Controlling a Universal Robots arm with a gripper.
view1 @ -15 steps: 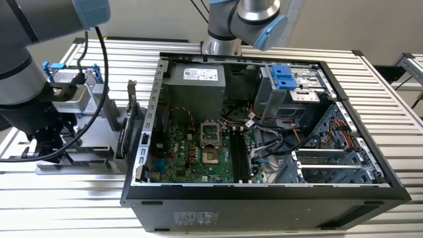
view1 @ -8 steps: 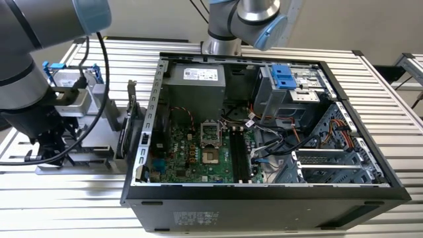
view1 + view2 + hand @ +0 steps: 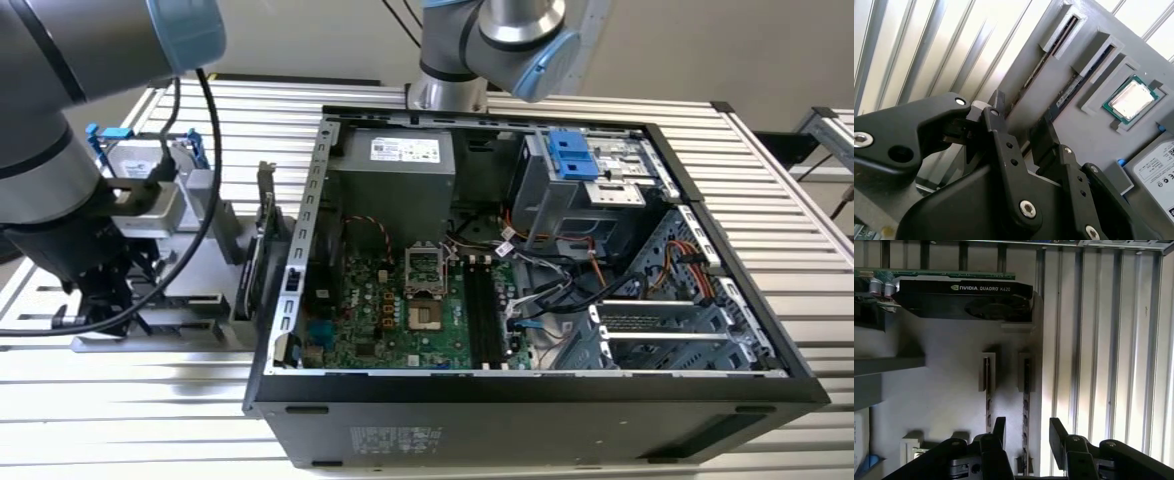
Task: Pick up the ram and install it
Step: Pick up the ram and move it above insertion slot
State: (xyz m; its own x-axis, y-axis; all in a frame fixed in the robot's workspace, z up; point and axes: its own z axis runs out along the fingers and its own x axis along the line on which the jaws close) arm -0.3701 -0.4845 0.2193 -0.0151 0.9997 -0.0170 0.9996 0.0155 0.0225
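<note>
Pick stage: I hold the gripper (image 3: pixel 1026 432), jaws apart, lined up over the ram (image 3: pixel 1025 410), slotted nr the holder's (image 3: pixel 944 390) edge; grip needs centring, no tilt.

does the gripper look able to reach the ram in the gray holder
Probably yes: the gripper hangs open over the ram, which stands on edge in a gray holder slot, in line with the gap between its fingers, with nothing across it.
</note>
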